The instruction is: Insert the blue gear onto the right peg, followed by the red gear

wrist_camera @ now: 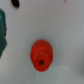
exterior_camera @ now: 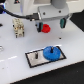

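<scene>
- The gripper [exterior_camera: 49, 26] is seen in the exterior view hanging from the white arm above the worktop [exterior_camera: 15, 50], toward its far side.
- The fingers are apart, and nothing is shown clamped between them.
- The red gear [exterior_camera: 45, 28] is found directly at the gripper's tip in the exterior view; whether it is touched there cannot be told.
- In the wrist view the red gear [wrist_camera: 41, 54] is seen from above as a small round red piece with a dark hole at its centre, lying on the pale surface.
- A dark teal shape [wrist_camera: 2, 35] is cut off at the edge of the wrist view; it is one of the gripper's fingers.
- The grey plate [exterior_camera: 35, 60] with its black rim is laid nearer the worktop's front edge, well apart from the red gear.
- The blue gear [exterior_camera: 51, 52] is seated flat on the plate, at the end toward the exterior view's right.
- The right peg can be made out through the blue gear's hub.
- A thin dark pin [exterior_camera: 40, 53] is stood upright on the plate, just beside the blue gear.
- A cream-coloured block [exterior_camera: 19, 28] is stood on the worktop toward the exterior view's left, well apart from the plate.
</scene>
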Controlling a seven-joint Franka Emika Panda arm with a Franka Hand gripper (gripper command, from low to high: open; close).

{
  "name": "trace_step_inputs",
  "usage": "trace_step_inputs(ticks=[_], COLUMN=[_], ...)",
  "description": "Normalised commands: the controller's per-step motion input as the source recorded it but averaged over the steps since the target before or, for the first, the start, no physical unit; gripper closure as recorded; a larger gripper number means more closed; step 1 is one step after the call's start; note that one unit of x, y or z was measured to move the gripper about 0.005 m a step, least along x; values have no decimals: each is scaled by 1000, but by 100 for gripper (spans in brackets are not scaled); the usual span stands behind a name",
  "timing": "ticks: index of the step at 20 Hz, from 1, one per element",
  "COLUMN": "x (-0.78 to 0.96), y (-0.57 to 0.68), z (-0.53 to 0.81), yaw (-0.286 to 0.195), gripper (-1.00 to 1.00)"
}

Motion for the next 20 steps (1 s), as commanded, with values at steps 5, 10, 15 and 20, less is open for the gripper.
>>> trace_step_inputs(ticks=[5,10,15,20], x=[-634,-442,-224,-240], y=[138,117,98,72], z=[-86,-247,-314,-322], yaw=[0,0,0,0], gripper=[-100,-100,-100,-100])
